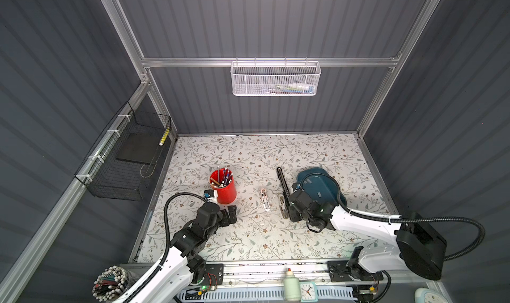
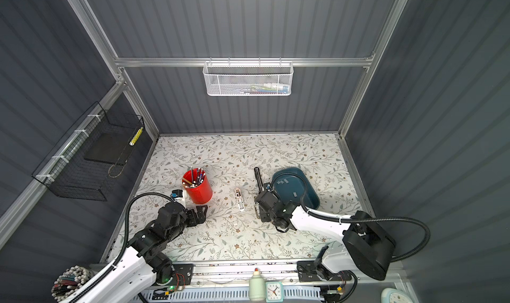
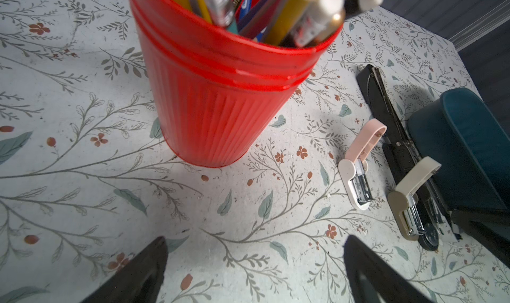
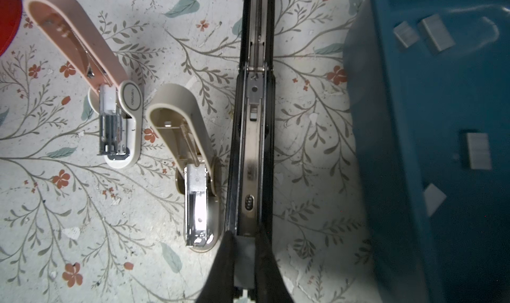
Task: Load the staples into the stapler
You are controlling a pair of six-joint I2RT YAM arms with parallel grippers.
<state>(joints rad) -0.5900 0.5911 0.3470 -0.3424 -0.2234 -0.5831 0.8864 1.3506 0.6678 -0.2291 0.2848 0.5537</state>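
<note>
The black stapler lies open on the floral table, its metal channel facing up, also seen in both top views. My right gripper hangs over the channel's near end, shut on a small grey strip of staples. In a top view its body covers that end. More staples lie loose in the blue tray beside the stapler. My left gripper stands open and empty, low over the table by the red cup.
A red cup full of pens stands left of centre. A pink mini stapler and a beige one lie open beside the black stapler. The blue tray sits at the right.
</note>
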